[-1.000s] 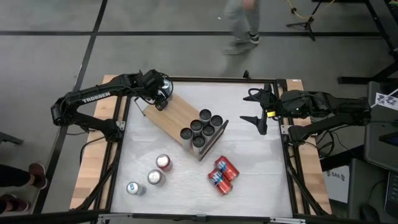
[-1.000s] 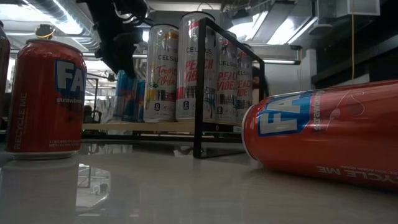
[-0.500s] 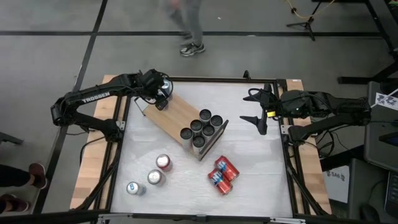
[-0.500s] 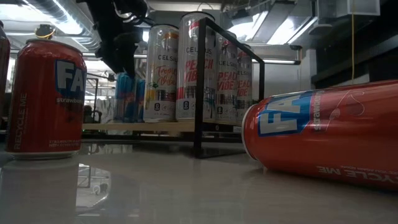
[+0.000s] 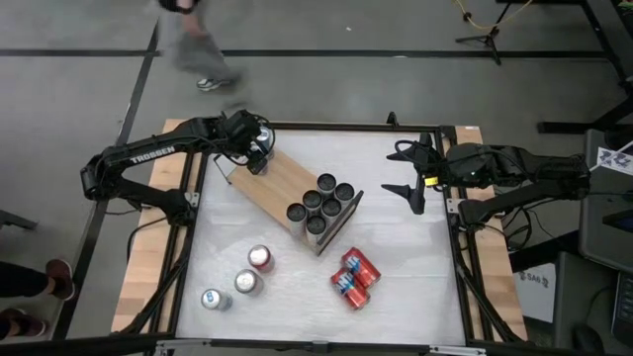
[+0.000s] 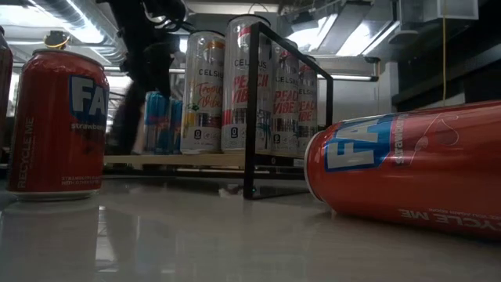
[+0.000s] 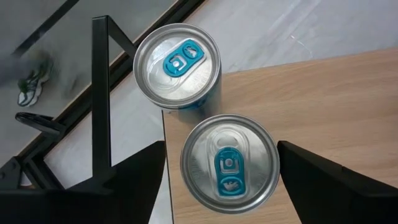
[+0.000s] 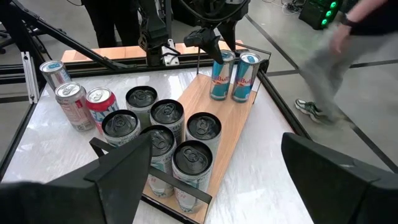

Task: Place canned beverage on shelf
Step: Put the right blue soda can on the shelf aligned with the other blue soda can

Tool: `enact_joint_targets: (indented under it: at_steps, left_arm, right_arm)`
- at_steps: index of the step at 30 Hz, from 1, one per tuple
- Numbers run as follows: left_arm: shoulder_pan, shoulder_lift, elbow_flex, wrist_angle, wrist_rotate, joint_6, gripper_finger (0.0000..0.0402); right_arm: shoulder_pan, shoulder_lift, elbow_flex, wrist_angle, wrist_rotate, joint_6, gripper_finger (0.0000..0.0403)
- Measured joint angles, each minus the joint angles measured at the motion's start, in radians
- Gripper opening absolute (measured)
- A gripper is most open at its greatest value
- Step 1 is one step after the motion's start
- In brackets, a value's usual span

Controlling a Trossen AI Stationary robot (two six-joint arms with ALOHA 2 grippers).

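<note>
- Our left gripper (image 7: 217, 180) hangs over the shelf (image 5: 282, 184), jaws now spread wider, clear of the blue-tabbed can (image 7: 228, 163) standing released at the shelf's end
- Right gripper (image 5: 407, 170) waits open, empty, near the tabletop (image 5: 415, 267) edge

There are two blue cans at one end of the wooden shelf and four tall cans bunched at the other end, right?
Nearly. The two blue cans do stand at one end of the shelf, but the bunch at the other end is six tall cans, not four. The right wrist view shows all six dark tops, and the high view shows the same cluster.
</note>
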Motion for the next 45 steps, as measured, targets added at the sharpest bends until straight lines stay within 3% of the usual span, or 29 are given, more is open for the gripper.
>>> enact_joint_targets:
  at_steps: [9,16,21,28,35,45]
  left_arm:
    - [0.0,-0.003,0.012,0.001,-0.001,-0.003,0.03]
    - [-0.001,-0.003,0.144,0.001,0.02,-0.012,0.03]
    - [-0.029,-0.004,0.231,0.002,0.09,-0.097,0.03]
    - [-0.127,-0.004,0.243,-0.063,0.148,-0.287,0.0295]
    - [-0.262,-0.001,0.225,-0.179,0.071,-0.478,0.0245]
    - [-0.347,0.002,-0.009,-0.112,0.025,-0.666,0.0159]
  right_arm:
    - [0.0,0.0,0.0,0.0,0.0,0.0,0.0353]
    - [0.0,0.0,0.0,0.0,0.0,0.0,0.0353]
    - [0.0,0.0,0.0,0.0,0.0,0.0,0.0353]
    - [0.0,0.0,0.0,0.0,0.0,0.0,0.0353]
    - [0.0,0.0,0.0,-0.006,0.0,0.0,0.0353]
    - [0.0,0.0,0.0,-0.006,0.0,0.0,0.0353]
